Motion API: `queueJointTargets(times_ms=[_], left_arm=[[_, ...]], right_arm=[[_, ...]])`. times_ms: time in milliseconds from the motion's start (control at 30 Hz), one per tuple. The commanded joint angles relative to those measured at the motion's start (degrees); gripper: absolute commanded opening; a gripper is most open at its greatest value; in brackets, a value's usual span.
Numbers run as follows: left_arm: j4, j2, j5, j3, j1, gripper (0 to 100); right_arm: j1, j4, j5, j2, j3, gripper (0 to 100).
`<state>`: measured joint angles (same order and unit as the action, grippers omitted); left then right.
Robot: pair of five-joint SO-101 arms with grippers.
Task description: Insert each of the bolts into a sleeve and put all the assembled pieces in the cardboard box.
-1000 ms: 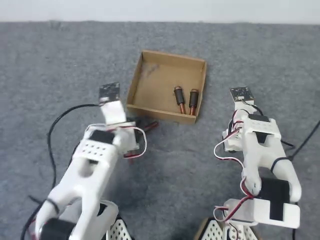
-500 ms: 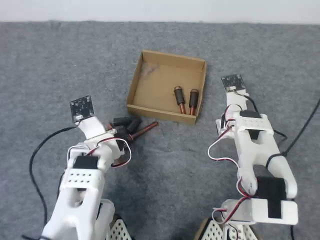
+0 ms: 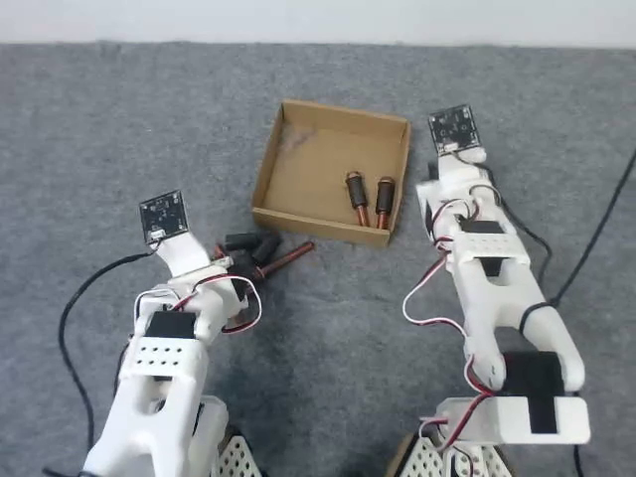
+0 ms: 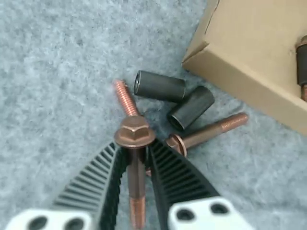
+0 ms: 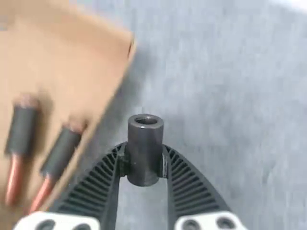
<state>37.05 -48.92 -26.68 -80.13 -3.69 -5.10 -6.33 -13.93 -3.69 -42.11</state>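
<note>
My left gripper (image 4: 135, 149) is shut on a copper bolt (image 4: 135, 136), head away from the wrist. Just beyond it on the grey carpet lie two black sleeves (image 4: 159, 86) (image 4: 191, 108), a second bolt (image 4: 208, 130) and a threaded copper shaft (image 4: 123, 98). My right gripper (image 5: 144, 154) is shut on a black sleeve (image 5: 145, 139), its bore facing away, beside the right wall of the cardboard box (image 3: 308, 169). Two assembled pieces (image 3: 356, 199) (image 3: 384, 202) lie inside the box. In the high view the loose sleeves (image 3: 241, 240) and bolt (image 3: 288, 256) sit at the box's front left corner.
Grey carpet covers the table, with open room left of the box and between the two arms. The box wall (image 4: 249, 86) stands close behind the loose parts. Cables trail from both arms toward the near edge.
The left arm drew back from the box's front toward the near left, then stayed still. The right arm moved away along the box's right side.
</note>
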Motion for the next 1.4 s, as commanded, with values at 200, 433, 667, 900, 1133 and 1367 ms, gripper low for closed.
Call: queueJointTargets(times_ms=[200,433,667,900,1133,1367], left_arm=[[-2.02,-2.46,0.70,0.92,-0.26,1],[-6.15,-2.46,0.70,-0.75,-0.18,1],[-9.58,-2.46,0.70,-2.07,-0.18,1],[-9.76,-2.46,0.70,-2.07,-0.18,1],[-9.76,-2.46,0.70,-2.07,-0.18,1],[-9.76,-2.46,0.70,-2.15,-0.18,1]], right_arm=[[-4.97,19.12,0.53,5.41,3.25,0.7],[-8.92,30.29,6.86,9.63,3.25,0.7],[-13.32,44.44,15.47,13.85,2.55,0.6],[-19.38,66.07,15.12,14.73,-8.53,0.6],[-20.79,75.38,15.03,14.55,-18.73,0.6],[-24.66,86.81,12.40,7.69,-34.55,0.6]])
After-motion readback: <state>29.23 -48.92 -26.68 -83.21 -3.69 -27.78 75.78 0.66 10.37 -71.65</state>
